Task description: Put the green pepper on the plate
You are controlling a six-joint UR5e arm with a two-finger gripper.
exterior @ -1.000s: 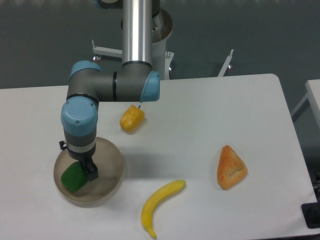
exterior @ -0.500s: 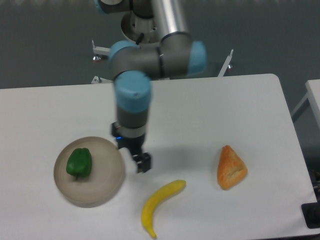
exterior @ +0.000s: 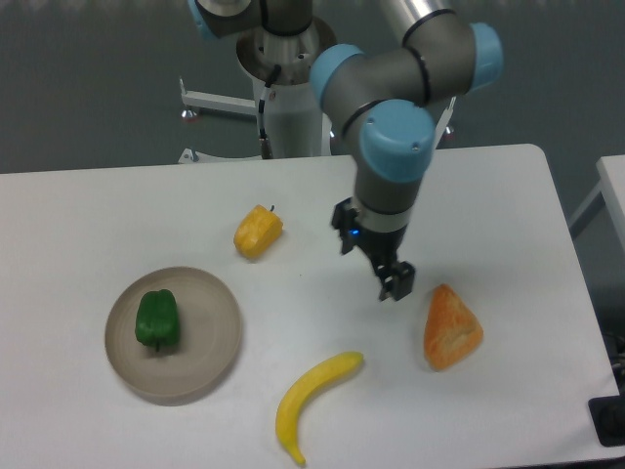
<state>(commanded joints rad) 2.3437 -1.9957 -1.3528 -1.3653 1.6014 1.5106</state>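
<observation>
Robotics lab setup. Industrial arm (exterior: 391,147) on a pedestal base (exterior: 288,59) behind a plain white bench (exterior: 488,195), dark grey backdrop wall (exterior: 88,78), bare metal brackets (exterior: 210,98) at the back edge. Props are toy-like food: banana (exterior: 312,401), yellow pepper (exterior: 258,232), orange wedge (exterior: 451,327). Second white surface (exterior: 613,186) at the right edge.

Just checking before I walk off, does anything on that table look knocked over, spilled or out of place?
Nothing stands out. The green pepper lies on the plate, inside its rim, and nothing looks spilled or damaged.
</observation>
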